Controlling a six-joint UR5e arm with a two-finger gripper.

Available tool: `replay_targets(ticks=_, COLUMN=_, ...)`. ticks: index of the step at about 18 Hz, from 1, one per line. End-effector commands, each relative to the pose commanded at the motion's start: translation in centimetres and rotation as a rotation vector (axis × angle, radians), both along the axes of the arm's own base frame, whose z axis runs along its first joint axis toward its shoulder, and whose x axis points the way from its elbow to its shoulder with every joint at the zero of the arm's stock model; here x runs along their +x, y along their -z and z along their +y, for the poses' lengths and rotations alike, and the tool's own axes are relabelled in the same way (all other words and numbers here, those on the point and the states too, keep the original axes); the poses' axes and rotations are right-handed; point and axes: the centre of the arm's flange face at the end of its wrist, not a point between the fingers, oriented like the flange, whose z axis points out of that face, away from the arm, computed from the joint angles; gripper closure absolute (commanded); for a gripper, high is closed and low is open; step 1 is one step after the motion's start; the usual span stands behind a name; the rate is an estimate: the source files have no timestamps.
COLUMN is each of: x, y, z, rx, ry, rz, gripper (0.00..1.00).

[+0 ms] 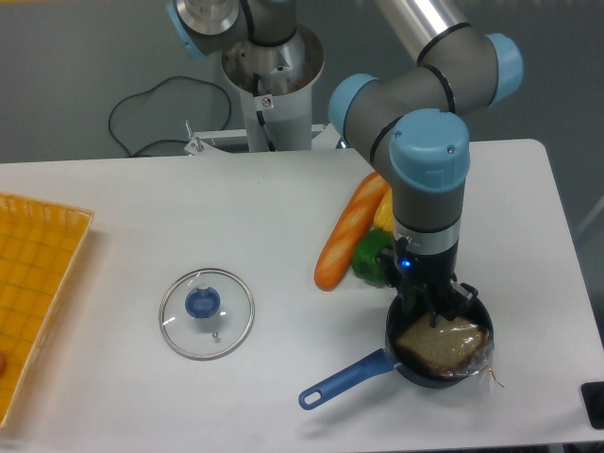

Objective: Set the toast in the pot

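Quick count of what's on the tabletop (142,208): one toast (440,344), wrapped in clear plastic, and one pot (415,357) with a single blue handle. One glass lid (206,313) with one blue knob on it. One orange loaf (350,231), baguette-shaped. One green pepper (371,255) and what looks like one yellow item (383,213) tucked behind it, mostly hidden so I can't say what it is. One yellow tray (38,293) at the left edge. One arm (427,170) with one hand (432,307), two fingers on it. One black cable (151,118) looping at the back. One dark thing (594,404) cut off at the right edge.
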Motion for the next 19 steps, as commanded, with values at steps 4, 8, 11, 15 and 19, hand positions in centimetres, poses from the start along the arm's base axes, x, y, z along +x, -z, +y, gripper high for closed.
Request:
replay_targets(ticks=4, x=1.2, y=0.5, z=-0.9, rx=-0.014, ry=0.000, rz=-0.018, gripper=0.00)
replay_targets(ticks=8, x=2.7, y=1.8, z=-3.1, rx=-0.104, ry=0.019, rz=-0.026, gripper=0.00)
replay_targets(ticks=11, x=3.1, y=1.6, z=-4.0, rx=-0.173, ry=0.072, rz=-0.070, gripper=0.00)
replay_targets(ticks=15, x=2.4, y=0.3, z=-6.0, rx=-0.201, ry=0.086, rz=-0.115, gripper=0.00)
replay_targets(ticks=19, x=1.5, y=-1.7, z=-6.5, rx=-0.220, ry=0.114, rz=-0.149, gripper=0.00)
